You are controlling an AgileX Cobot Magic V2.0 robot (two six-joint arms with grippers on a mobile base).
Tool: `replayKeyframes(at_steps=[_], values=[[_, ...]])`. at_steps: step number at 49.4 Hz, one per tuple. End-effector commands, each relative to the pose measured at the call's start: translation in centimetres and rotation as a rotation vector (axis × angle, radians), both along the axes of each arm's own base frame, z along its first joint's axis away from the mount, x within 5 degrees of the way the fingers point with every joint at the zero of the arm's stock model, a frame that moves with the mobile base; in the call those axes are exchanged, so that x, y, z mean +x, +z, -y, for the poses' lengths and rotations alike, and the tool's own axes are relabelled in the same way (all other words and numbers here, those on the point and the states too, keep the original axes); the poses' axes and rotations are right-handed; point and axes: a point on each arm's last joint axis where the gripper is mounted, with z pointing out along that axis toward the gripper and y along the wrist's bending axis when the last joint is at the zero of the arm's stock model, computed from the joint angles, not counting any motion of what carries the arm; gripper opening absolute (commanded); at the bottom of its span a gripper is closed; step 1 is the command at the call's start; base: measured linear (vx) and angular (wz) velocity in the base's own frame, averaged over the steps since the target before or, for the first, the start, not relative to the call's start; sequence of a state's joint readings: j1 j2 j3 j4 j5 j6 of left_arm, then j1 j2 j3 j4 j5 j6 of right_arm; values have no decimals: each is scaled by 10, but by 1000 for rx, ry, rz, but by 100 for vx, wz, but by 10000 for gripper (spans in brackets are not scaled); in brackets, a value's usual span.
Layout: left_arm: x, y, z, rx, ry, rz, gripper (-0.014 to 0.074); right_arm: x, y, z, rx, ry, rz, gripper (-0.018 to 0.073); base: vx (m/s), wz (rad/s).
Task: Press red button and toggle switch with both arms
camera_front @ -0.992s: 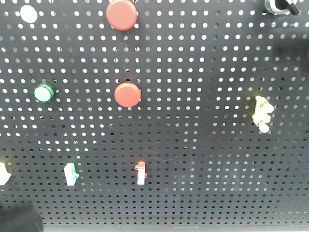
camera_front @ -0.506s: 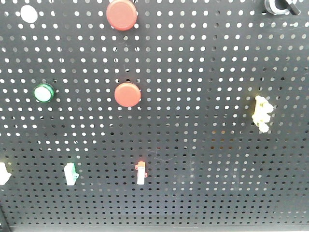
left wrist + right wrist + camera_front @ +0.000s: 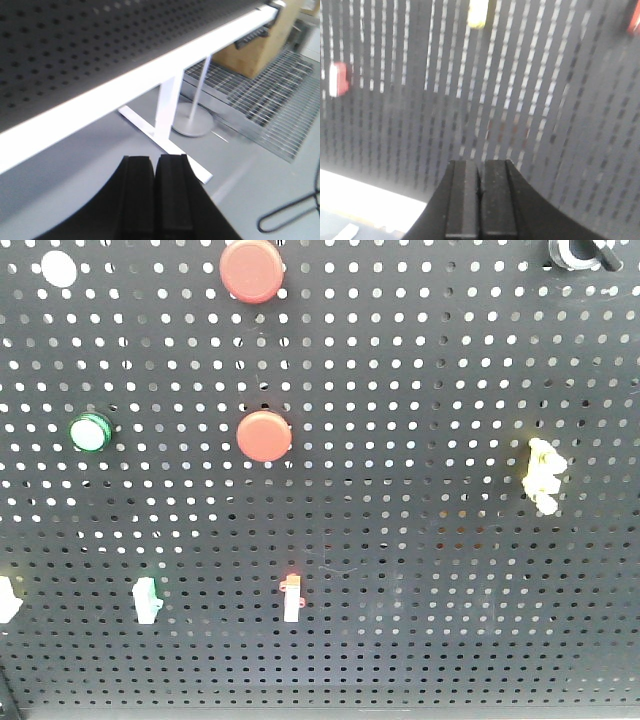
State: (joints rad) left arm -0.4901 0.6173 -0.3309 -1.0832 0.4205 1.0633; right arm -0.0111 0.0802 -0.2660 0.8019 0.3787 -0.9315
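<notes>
A: What does the front view show of the board?

B: A black pegboard (image 3: 420, 570) fills it. Two red buttons are on it: one (image 3: 264, 436) near the middle, and another (image 3: 251, 270) above it, cut a little by the top edge. A green button (image 3: 91, 432) sits to the left, and a white round thing (image 3: 58, 268) is at the top left corner. Low down stand a switch with a red tip (image 3: 291, 598) and one with a green tip (image 3: 147, 599). A white part (image 3: 7, 599) at the left edge is cut off, so it cannot be named. A yellow piece (image 3: 543, 475) on the right is too bright to make out. A black knob (image 3: 580, 252) at the top right shows only in part.

A: Are the arms there?

B: Only a small dark part of an arm shows in the front view, at the bottom left corner.

A: And the grippers?

B: The left gripper (image 3: 156, 192) has its fingers pressed together with nothing between them. It is below the board's white edge (image 3: 150, 75), pointing at the floor and a white table leg (image 3: 167, 107). The right gripper (image 3: 480, 192) is also closed and empty. It faces the pegboard, which is streaked by blur; a red and white blur (image 3: 339, 79) at the left and a yellow one (image 3: 477, 15) at the top are hard to name.
</notes>
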Motion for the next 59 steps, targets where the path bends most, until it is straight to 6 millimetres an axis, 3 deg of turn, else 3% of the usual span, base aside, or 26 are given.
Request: replayKeyframes(at_steps=[1, 16, 22, 28, 35, 44, 59], values=[[1, 9, 2, -40, 0, -2, 2, 1, 8, 2, 23, -28, 35, -3, 0, 0], [7, 9, -4, -36, 89, 50, 2, 1, 8, 3, 23, -30, 36, -3, 0, 0], [2, 10, -19, 79, 142, 241, 2, 1, 9, 3, 23, -31, 38, -3, 0, 0], [-8, 10, -43, 109, 316, 435, 2, 1, 9, 3, 23, -31, 38, -3, 0, 0], [-23, -14, -66, 15, 536, 533, 2, 1, 9, 3, 23, -31, 38, -3, 0, 0], [-32, -60, -75, -76, 658, 492, 2, 1, 9, 3, 23, -31, 38, -3, 0, 0], [-34, -66, -77, -10, 682, 458, 2, 1, 9, 3, 23, -30, 37, -3, 0, 0]])
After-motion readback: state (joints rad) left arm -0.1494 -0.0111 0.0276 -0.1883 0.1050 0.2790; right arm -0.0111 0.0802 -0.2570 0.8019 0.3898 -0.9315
